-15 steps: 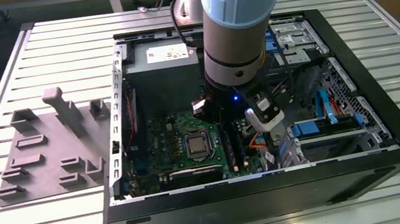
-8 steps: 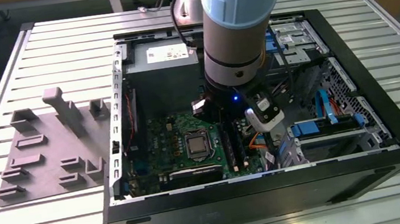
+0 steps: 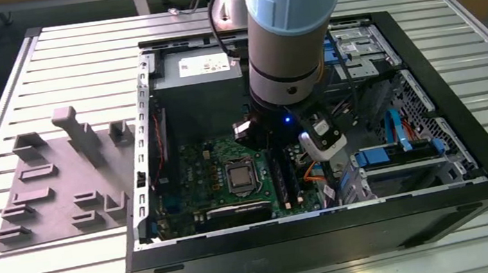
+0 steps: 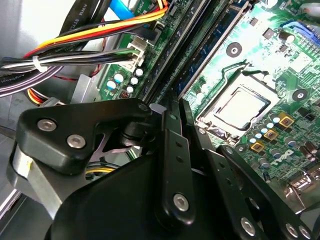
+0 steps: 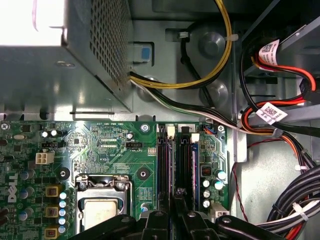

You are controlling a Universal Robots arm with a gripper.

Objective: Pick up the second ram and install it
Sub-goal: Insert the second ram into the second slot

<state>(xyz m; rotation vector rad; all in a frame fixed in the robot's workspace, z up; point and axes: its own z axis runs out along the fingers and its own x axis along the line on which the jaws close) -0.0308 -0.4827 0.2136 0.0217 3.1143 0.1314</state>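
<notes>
Hovering over the motherboard [image 5: 125,150], the hand [image 5: 172,215] looks clenched; whether it grips the second ram, I cannot tell.

We're looking at a robotics lab or assembly test cell. Open PC case [image 3: 472,171] lies on a slatted aluminium table [image 3: 75,52], directly under the arm [image 3: 291,26]. Below the gripper: bare motherboard [image 5: 115,145], CPU socket [image 4: 242,107], cable bundles [image 5: 280,130]. Off to the side of the arm, a grey moulded fixture plate [image 3: 56,201] with upright posts. Wooden furniture beyond the table's far edge.
</notes>
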